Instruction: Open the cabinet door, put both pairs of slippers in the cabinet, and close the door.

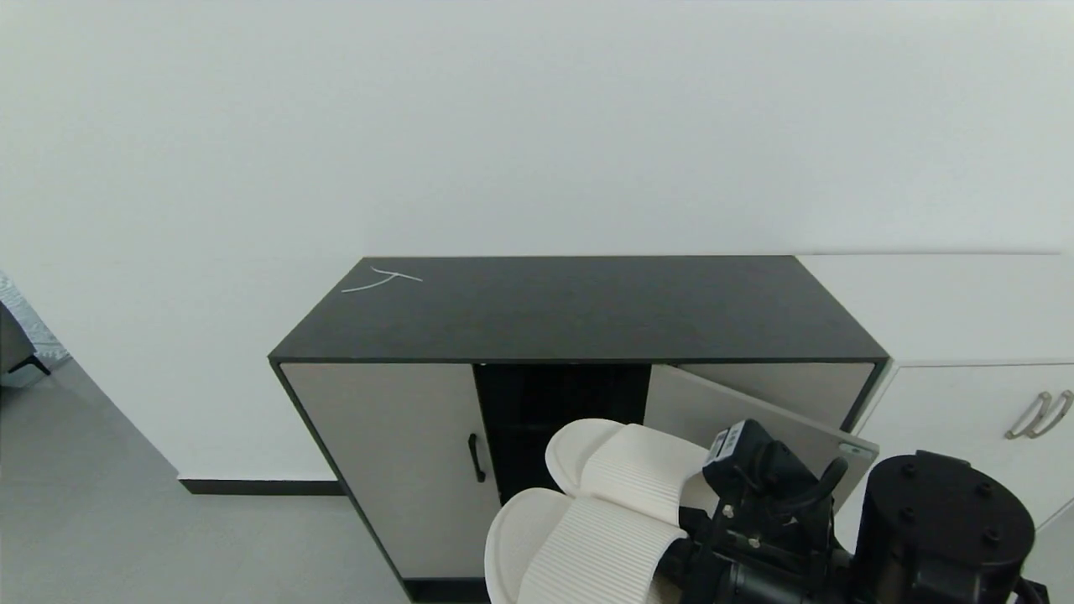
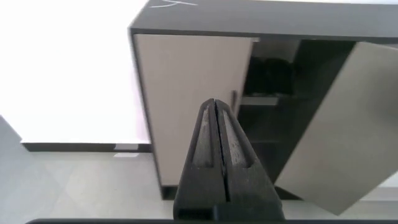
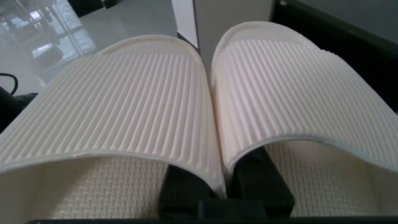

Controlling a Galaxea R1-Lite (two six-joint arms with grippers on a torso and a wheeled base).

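the right gripper [image 3: 225,190] has its jaws clamped on the white slippers [image 1: 604,503], seemingly by their inner walls. toes point straight at the dark cabinet opening [image 1: 558,411] just ahead, left of the ajar door [image 1: 738,411]. the left gripper [image 2: 216,143] hangs low with jaws together.

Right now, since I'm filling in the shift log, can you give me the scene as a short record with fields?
cabinet: black top, stands against the wall
right door: open
left door: closed
white slippers: one pair, side by side, held before the opening
right tool: shut on the white slippers
left tool: shut, empty, pointing at the cabinet
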